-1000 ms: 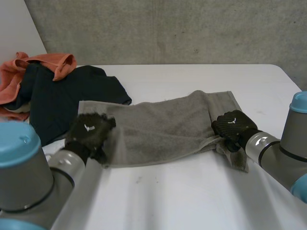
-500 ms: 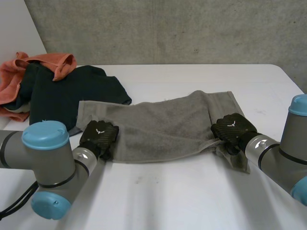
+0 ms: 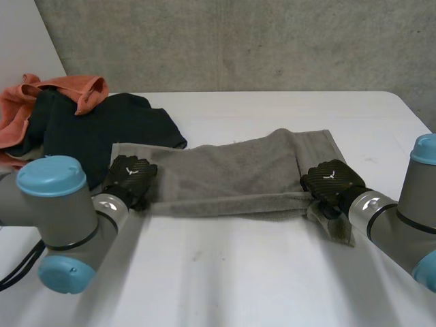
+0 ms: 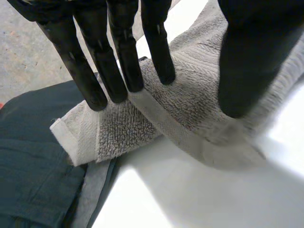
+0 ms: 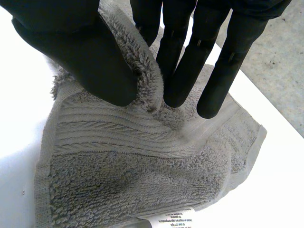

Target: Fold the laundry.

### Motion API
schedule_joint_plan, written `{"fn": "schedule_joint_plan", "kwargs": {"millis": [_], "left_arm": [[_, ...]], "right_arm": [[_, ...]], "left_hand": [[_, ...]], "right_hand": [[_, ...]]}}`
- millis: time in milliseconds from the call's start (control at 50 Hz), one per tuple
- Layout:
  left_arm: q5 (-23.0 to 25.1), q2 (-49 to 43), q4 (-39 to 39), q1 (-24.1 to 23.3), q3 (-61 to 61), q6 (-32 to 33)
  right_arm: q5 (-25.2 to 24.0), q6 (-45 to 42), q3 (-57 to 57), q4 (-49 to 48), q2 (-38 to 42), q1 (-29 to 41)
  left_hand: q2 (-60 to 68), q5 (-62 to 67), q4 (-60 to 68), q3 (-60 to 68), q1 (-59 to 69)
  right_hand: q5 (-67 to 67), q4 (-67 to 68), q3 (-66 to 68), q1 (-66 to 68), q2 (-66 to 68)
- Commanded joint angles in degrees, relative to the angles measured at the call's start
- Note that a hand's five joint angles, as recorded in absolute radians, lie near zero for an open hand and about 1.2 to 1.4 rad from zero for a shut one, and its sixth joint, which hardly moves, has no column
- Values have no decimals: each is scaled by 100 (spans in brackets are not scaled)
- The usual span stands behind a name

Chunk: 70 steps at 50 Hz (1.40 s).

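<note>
White table (image 3: 272,272) w/ concrete wall behind. Grey towel (image 3: 231,180) lies stretched across the middle btw both hands. Left hand (image 3: 131,178) is at the near edge at the towel's left end, thumb still apart from straight fingers. Right hand (image 3: 329,182) pinches a bunched ridge at the right end. Risks: right pinch looks shallow, could slip if pulled taut. Towel's left corner rests on dark shirt (image 3: 88,136), which may drag along.

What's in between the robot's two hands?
The grey towel: in the head view it stretches across the white table from the left hand to the right hand, which pinches one end.
</note>
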Motion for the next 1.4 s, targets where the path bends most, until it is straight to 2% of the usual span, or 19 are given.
{"fn": "schedule_joint_plan", "kwargs": {"millis": [20, 300, 620, 840, 980, 1220, 1280, 1320, 1400], "left_arm": [[26, 252, -74, 9, -428, -7], [61, 225, -241, 44, -587, -7], [325, -214, -232, 194, -77, 2], [342, -715, -233, 185, 450, 19], [342, -777, -233, 185, 766, 10], [334, -1128, -241, 167, 1232, 11], [334, -1146, -241, 141, 1276, 10], [342, -1137, -241, 115, 1294, 10], [255, -1058, -233, 88, 1294, 10]], "right_arm": [[-5, 0, 7, -8, 0, 10], [4, -9, 7, -8, 35, 10], [-5, -9, 24, -8, 62, 10], [-5, -18, 24, -8, 88, 1], [-5, -18, 24, -8, 88, 1], [-5, -44, 24, -17, 97, 1], [-5, -44, 24, -25, 97, -8], [-5, -44, 24, -34, 88, -8], [4, -18, 16, -52, 79, -52]], "left_hand": [[-556, -564, -553, -581, -295], [-910, -918, -906, -934, -649], [-456, -464, -453, -480, -195], [401, 393, 404, 376, 662], [1764, 1755, 1767, 1739, 2024], [2084, 2076, 2087, 2060, 2345], [2654, 2645, 2657, 2629, 2914], [3576, 3568, 3579, 3551, 3836], [3579, 3571, 3582, 3555, 3840]], "right_hand": [[1230, 1141, 1206, 1747, 1316], [1230, 1141, 1206, 1747, 1316], [1230, 1141, 1206, 1747, 1316], [1230, 1141, 1206, 1747, 1316], [1230, 1141, 1206, 1747, 1316], [1230, 1141, 1206, 1747, 1316], [1230, 1141, 1206, 1747, 1316], [1230, 1141, 1206, 1747, 1316], [1230, 1141, 1206, 1747, 1316]]}}
